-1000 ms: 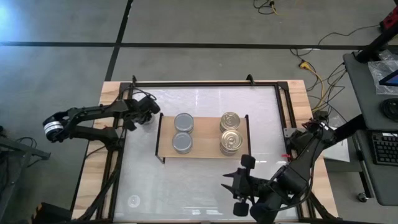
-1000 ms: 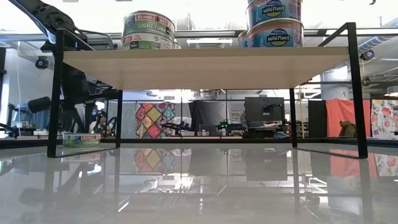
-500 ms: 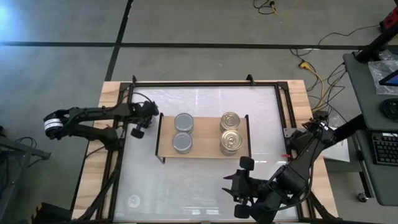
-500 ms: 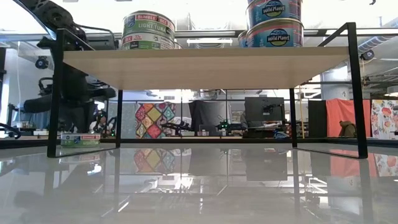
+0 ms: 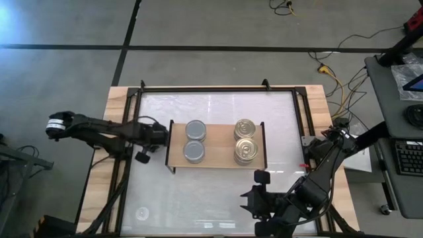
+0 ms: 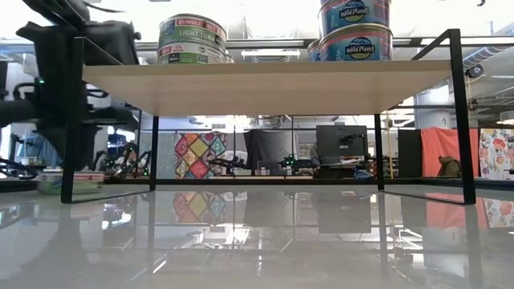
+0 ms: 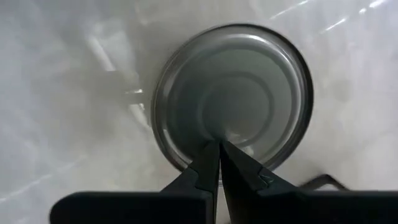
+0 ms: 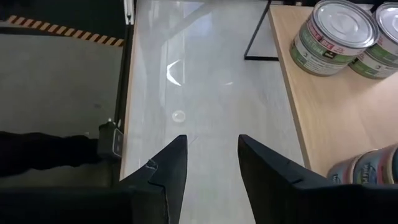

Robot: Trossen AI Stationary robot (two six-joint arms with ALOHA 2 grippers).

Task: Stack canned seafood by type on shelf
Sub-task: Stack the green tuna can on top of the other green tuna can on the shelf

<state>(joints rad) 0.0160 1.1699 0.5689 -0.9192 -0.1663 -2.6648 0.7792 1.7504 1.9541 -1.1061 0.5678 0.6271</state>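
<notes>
High view: left gripper [image 5: 151, 136] just left of shelf [image 5: 215, 158], fingers pressed together over a silver can [image 7: 233, 96], seemingly touching. Right gripper [image 5: 256, 198] near shelf's front, fingers spread, empty.

The left hand [image 5: 147, 141] reached out low with fingers pressed together; the right hand [image 8: 210, 163] hung back, fingers parted, empty.

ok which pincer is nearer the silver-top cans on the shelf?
Left. The left pincer sits just off the shelf's end beside the silver-top cans; the right pincer hangs well past the shelf's front corner.
</notes>
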